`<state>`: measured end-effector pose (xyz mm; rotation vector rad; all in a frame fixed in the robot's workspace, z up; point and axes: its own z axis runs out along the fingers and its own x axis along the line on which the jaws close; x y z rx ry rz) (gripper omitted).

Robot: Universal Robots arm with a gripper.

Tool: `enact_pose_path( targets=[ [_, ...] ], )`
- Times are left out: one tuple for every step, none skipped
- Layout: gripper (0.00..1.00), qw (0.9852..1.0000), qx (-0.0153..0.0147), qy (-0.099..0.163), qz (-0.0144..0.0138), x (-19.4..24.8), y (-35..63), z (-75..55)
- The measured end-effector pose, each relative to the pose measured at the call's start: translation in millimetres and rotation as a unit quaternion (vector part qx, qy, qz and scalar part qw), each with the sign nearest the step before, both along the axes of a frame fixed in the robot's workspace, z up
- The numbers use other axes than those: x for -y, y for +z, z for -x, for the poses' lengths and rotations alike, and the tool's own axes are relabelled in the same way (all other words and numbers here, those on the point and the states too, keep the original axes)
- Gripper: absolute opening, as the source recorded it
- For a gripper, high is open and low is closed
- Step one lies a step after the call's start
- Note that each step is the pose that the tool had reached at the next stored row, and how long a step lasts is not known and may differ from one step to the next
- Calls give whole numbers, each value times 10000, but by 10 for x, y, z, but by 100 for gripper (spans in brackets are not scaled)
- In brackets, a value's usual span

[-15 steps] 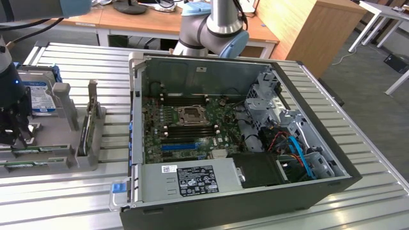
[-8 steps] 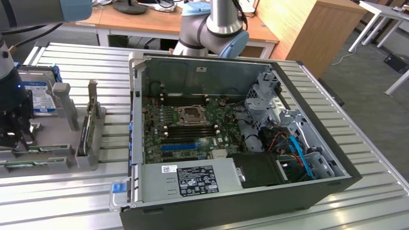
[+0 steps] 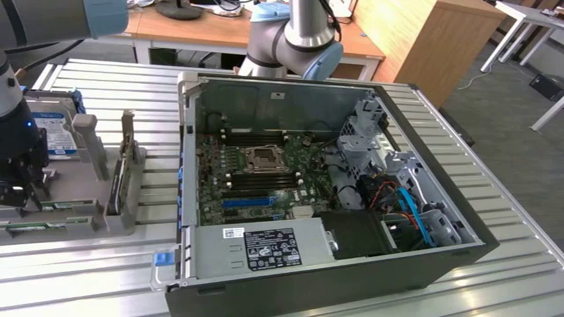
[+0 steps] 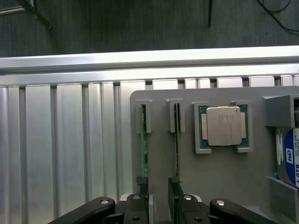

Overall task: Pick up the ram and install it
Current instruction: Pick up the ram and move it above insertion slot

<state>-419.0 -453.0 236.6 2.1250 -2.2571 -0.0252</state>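
Two green ram sticks stand on edge in slotted holders of a grey fixture plate (image 4: 215, 172): one ram (image 4: 144, 149) and a second ram (image 4: 176, 149) beside it. My gripper (image 4: 158, 193) hovers over their near ends, open, with one dark fingertip (image 4: 142, 185) lined up over the first stick and the other over the second. Nothing is held between the jaws. In the exterior view the gripper (image 3: 20, 188) hangs over the fixture (image 3: 97, 198) at the far left, where a green ram edge (image 3: 35, 228) shows.
An open computer case (image 3: 440, 261) lies on the slatted metal table (image 3: 105, 277), exposing the motherboard with its processor socket (image 3: 263, 157), dark memory slots (image 3: 261, 178) and a blue slot (image 3: 247, 201). A silver processor chip (image 4: 224, 126) and a hard drive (image 4: 289, 158) also sit in the fixture.
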Motion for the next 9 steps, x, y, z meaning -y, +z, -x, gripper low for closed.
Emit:
enact_pose_path(
  targets=[
    [31, 10000, 0, 0, 0, 1, -1, 0],
    [31, 10000, 1, 0, -1, 8, -2, 0],
    [31, 10000, 1, 0, 0, 17, -2, 1],
    [31, 10000, 0, 0, 0, 26, -2, 1],
    [31, 10000, 1, 0, -1, 35, -3, 1],
    [31, 10000, 1, 0, 0, 43, -4, 2],
    [31, 10000, 1, 0, 0, 52, -4, 2],
    [31, 10000, 1, 0, 0, 62, -5, 2],
    [31, 10000, 1, 0, 0, 73, -6, 2]
  ],
)
